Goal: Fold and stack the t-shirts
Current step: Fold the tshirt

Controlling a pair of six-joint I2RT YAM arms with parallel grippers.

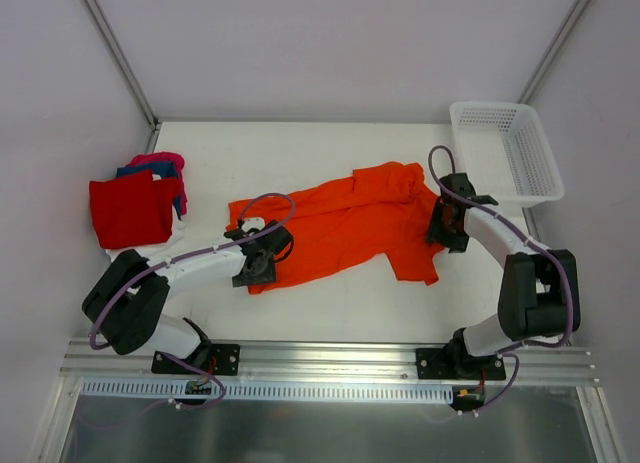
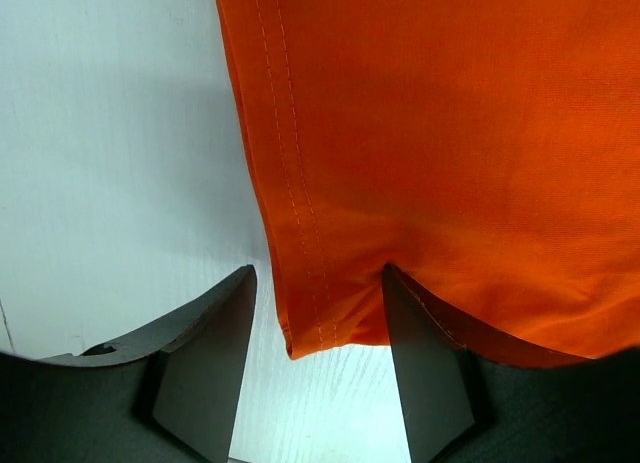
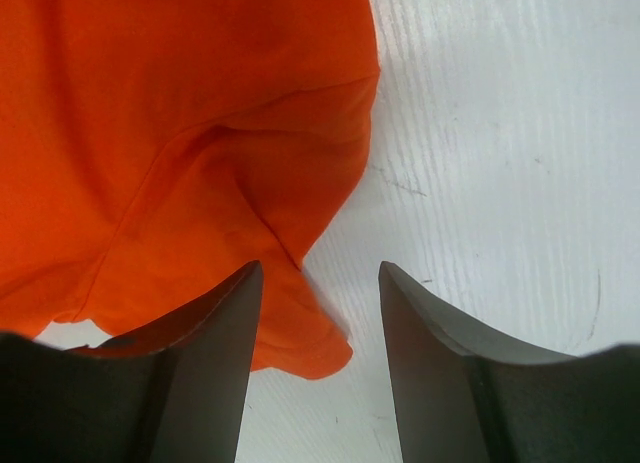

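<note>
Hem work comes first. At the near-left corner of the orange t-shirt (image 2: 450, 163) the left claw (image 2: 320, 283) stands half-wide. The double-stitched hem (image 2: 290, 233) lies in the gap, with one of its fingers (image 2: 210, 363) over bare surface (image 2: 110, 163) and the other over cloth. Nothing is pinched. A good grab probably means sinking until the pads reach the surface, then closing on the corner alone, so only one layer lifts.

A little farther in, toward the right edge, the right claw (image 3: 320, 278) is likewise half-wide and holds nothing. The sleeve (image 3: 300, 183) runs under one finger, while the gap sits mostly over bare surface. It likely wants to slide inward onto the cloth before it closes.

The shirt lies rumpled and slanted across the middle of the surface. Pulling both grips apart should flatten it before any fold.

At the left edge waits the stack of folded t-shirts (image 1: 130, 211), red on top. The white mesh basket (image 1: 505, 148) sits in the far right corner.
</note>
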